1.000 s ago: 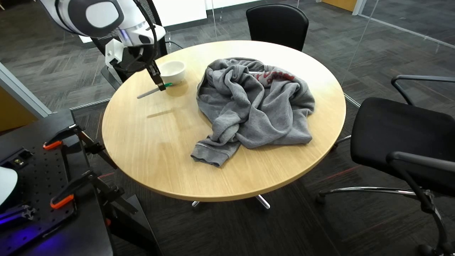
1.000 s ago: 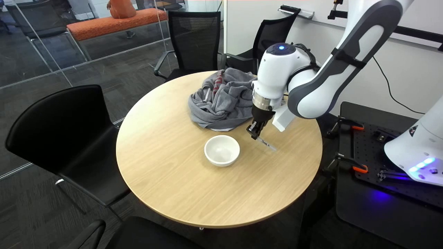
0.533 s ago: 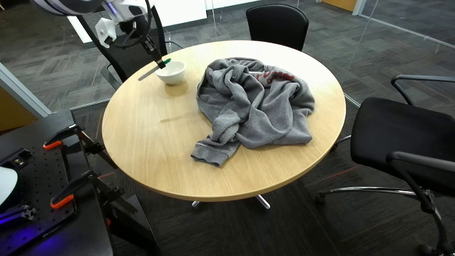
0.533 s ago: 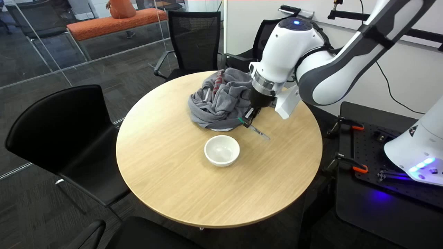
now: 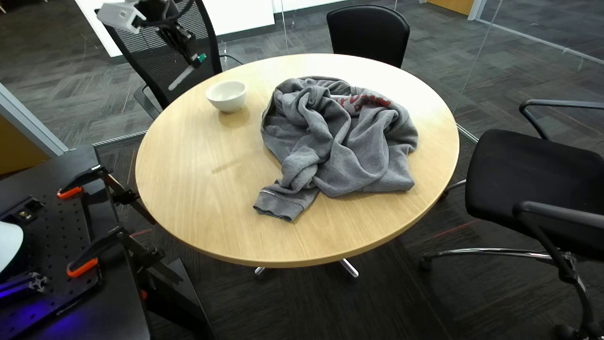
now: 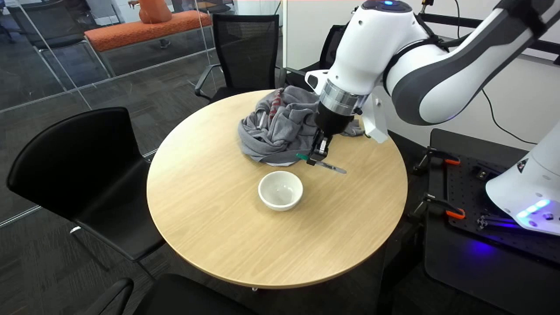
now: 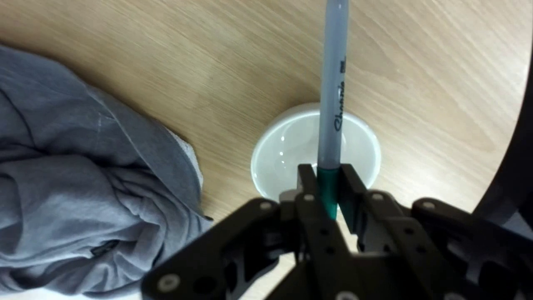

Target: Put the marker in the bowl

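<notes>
The marker has a grey barrel and a green cap end. It shows in both exterior views (image 5: 181, 78) (image 6: 331, 166) and in the wrist view (image 7: 333, 79). My gripper (image 7: 328, 177) is shut on its green end, also seen in both exterior views (image 5: 194, 61) (image 6: 312, 160). The marker is held in the air, well above the table, its grey barrel sticking out past the fingers. The small white bowl (image 5: 226, 98) (image 6: 280, 207) stands upright on the table with nothing visible inside. In the wrist view the bowl (image 7: 279, 162) lies below the fingertips, partly hidden by marker and fingers.
A crumpled grey sweatshirt (image 5: 339, 141) (image 6: 284, 127) lies on the round wooden table (image 5: 198, 208) near the bowl. It is at the left in the wrist view (image 7: 83, 200). Black chairs (image 5: 368, 35) (image 6: 92, 183) surround the table. A black bench with clamps (image 5: 82, 267) adjoins it.
My gripper has lifted the marker from low over the table to well above it. In an exterior view it has moved up and left. The bowl and sweatshirt have not moved.
</notes>
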`<state>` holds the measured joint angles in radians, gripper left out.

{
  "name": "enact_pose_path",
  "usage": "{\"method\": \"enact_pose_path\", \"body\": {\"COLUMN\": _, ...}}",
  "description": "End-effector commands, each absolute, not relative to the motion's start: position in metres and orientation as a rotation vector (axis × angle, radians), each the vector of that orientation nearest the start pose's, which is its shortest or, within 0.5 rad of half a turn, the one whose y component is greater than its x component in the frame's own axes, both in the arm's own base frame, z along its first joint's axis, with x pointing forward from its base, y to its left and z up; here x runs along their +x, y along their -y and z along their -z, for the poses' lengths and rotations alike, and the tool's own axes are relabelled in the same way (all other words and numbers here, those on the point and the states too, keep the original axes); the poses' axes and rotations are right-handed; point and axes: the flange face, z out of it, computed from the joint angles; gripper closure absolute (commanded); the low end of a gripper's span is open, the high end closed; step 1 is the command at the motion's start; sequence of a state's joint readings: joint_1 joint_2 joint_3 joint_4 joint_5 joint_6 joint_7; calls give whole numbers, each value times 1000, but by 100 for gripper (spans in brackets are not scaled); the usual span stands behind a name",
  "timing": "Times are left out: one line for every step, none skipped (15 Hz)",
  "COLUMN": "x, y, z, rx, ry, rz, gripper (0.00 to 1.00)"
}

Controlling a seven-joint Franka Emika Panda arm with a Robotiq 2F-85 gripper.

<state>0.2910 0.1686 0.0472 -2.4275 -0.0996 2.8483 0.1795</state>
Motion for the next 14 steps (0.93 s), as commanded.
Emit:
{"method": "enact_pose_path", "body": {"x": 480, "y": -174, "z": -292, "rx": -3042, "ry": 478, "rz": 287, "gripper": 95}}
{"method": "enact_pose_path", "body": {"x": 482, "y": -180, "z": -273, "rx": -3038, "ry": 461, "rz": 345, "gripper": 82}}
{"method": "enact_pose_path", "body": {"x": 482, "y": -179, "z": -278, "rx": -3041, "ry": 468, "rz": 316, "gripper": 82}}
{"method": "enact_pose_path", "body": {"x": 481, "y": -178, "z": -283, "rx": -3044, "ry": 466, "rz": 307, "gripper": 82}}
{"method": "enact_pose_path", "body": {"x": 481, "y": -176, "z": -286, "rx": -3046, "ry": 462, "rz": 306, "gripper": 82}}
{"method": "enact_pose_path", "body": {"x": 482, "y": -176, "z": -287, "rx": -3046, "ry": 461, "rz": 307, "gripper": 82}}
{"method": "enact_pose_path", "body": {"x": 482, "y": -176, "z": -287, "rx": -3046, "ry": 461, "rz": 306, "gripper": 82}}
{"method": "enact_pose_path", "body": {"x": 486, "y": -177, "z": -282, "rx": -3016, "ry": 515, "rz": 344, "gripper": 95}}
{"method": "enact_pose_path", "body": {"x": 490, "y": -179, "z": -276, "rx": -2993, "ry": 557, "rz": 357, "gripper": 95}}
{"method": "enact_pose_path", "body": {"x": 492, "y": -182, "z": -273, "rx": -2974, "ry": 600, "rz": 370, "gripper": 95}}
{"method": "enact_pose_path", "body": {"x": 493, "y": -185, "z": -268, "rx": -2944, "ry": 649, "rz": 390, "gripper": 95}}
{"method": "enact_pose_path", "body": {"x": 493, "y": -188, "z": -266, "rx": -2916, "ry": 701, "rz": 414, "gripper": 95}}
{"method": "enact_pose_path", "body": {"x": 493, "y": -191, "z": -264, "rx": -2885, "ry": 749, "rz": 438, "gripper": 95}}
{"method": "enact_pose_path", "body": {"x": 493, "y": -193, "z": -262, "rx": -2850, "ry": 802, "rz": 466, "gripper": 95}}
